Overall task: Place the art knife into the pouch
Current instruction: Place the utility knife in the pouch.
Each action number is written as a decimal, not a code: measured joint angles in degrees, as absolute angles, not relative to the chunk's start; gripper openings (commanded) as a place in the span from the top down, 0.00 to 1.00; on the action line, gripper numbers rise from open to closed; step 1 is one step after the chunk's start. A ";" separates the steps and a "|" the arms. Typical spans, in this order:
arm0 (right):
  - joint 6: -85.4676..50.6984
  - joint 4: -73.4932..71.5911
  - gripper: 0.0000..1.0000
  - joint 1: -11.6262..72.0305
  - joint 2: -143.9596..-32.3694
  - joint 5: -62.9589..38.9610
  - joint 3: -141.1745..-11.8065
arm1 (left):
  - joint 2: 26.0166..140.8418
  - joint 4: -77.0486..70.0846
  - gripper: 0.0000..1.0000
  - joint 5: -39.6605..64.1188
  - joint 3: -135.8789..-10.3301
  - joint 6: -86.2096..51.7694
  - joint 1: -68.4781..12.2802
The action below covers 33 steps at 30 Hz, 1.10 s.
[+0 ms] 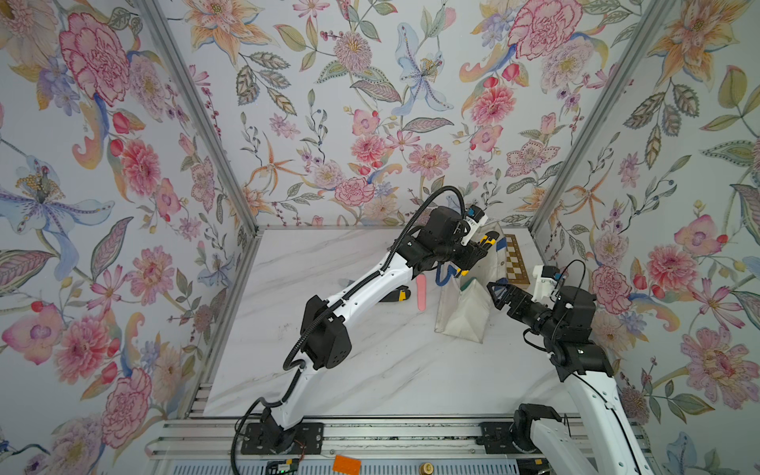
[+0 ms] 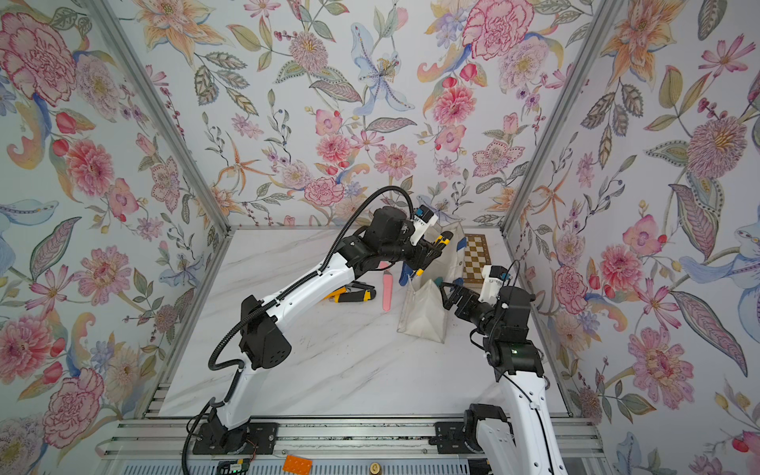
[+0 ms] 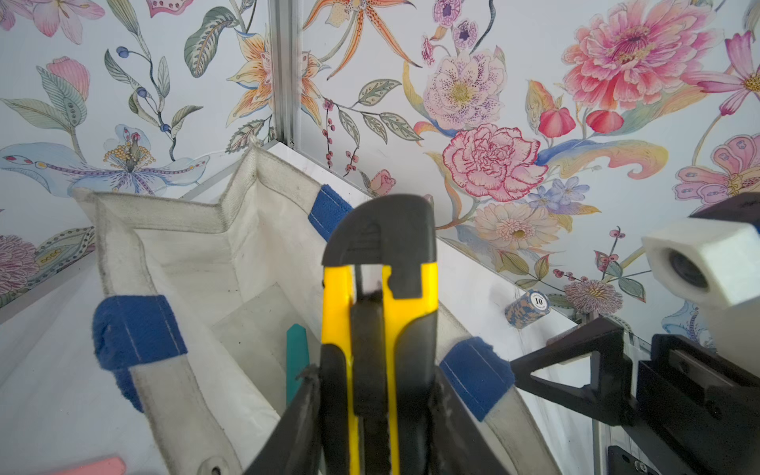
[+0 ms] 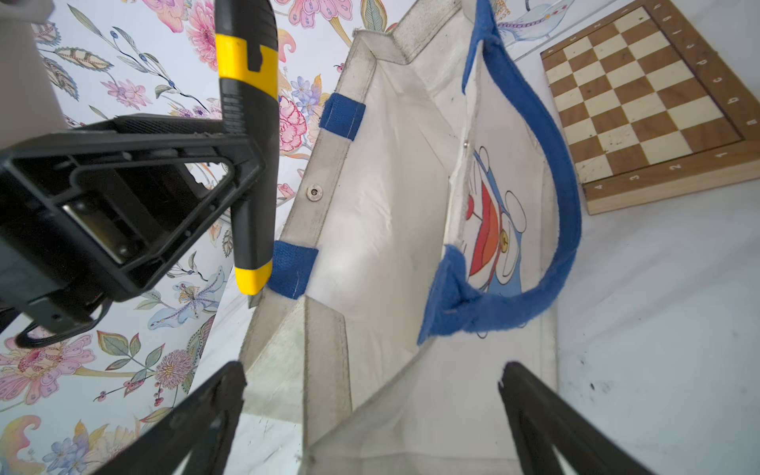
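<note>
Art knife (image 3: 378,296) pinched in my left gripper (image 3: 376,395) over the open pouch (image 4: 390,205), bench's (image 1: 370,370) far right corner.
Long axis runs crosswise to the fingers (image 3: 296,419), black-capped end toward that corner; right gripper (image 4: 372,378) gapes at the pouch's near end. Poker chip (image 3: 528,308) reads "10"; chessboard (image 4: 641,103) edge 1–4.

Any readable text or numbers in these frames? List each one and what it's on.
"10": on the face of the poker chip; the fine print around it is too small to read.
"1", "2", "3", "4": along one border of the chessboard.
"b", "c", "d": along the adjoining border; the other letters are blurred.
Art knife and pouch: no readable text.
</note>
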<state>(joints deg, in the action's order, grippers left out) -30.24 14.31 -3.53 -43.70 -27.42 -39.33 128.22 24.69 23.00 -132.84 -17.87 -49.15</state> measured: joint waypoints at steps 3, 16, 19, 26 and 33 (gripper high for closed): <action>-30.24 14.31 0.01 -3.53 -43.70 -27.44 -39.29 | 128.22 24.95 0.87 21.82 -132.94 -17.72 -49.19; -30.24 14.33 0.01 -3.53 -43.70 -27.42 -39.29 | 128.22 27.09 0.86 10.33 -133.64 -14.20 -50.65; -30.24 14.31 0.01 -3.53 -43.70 -27.42 -39.29 | 128.22 27.09 0.80 10.00 -133.71 -13.89 -50.65; -30.22 14.31 0.01 -3.64 -43.70 -27.42 -39.29 | 128.22 27.38 0.37 10.28 -134.58 -13.34 -50.65; -29.76 14.33 0.01 -3.86 -43.70 -27.44 -39.29 | 128.22 27.38 0.06 10.22 -135.20 -12.58 -50.65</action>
